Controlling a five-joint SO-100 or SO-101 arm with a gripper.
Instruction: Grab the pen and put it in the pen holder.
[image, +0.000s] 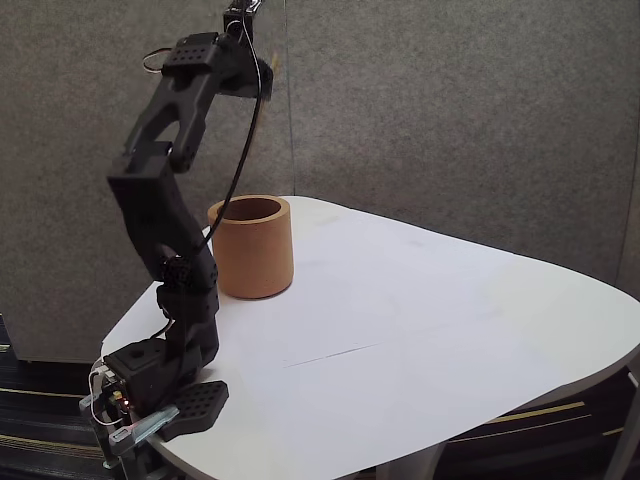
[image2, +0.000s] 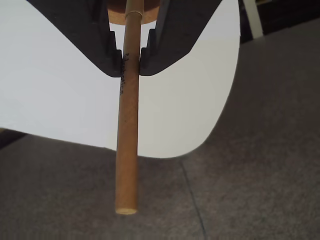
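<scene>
In the wrist view the pen (image2: 126, 150), a straight tan stick with small dark print, runs lengthwise through my gripper (image2: 129, 70). The two black fingers (image2: 152, 55) are shut on it near its middle, and its blunt end points toward the camera. Beyond the fingers a piece of the pen holder (image2: 150, 14) shows. In the fixed view the arm is raised high, with the gripper (image: 255, 75) above the terracotta pen holder (image: 252, 250). The holder stands upright at the table's back left. The pen shows there only as a faint tan streak above and below the gripper's fingers.
The white rounded table (image: 420, 320) is bare to the right of the cup, with its curved edge (image2: 210, 135) and a grey partition wall beyond it. A black cable (image: 235, 170) hangs from the wrist down past the cup. The arm's base (image: 150, 390) is clamped at the front left corner.
</scene>
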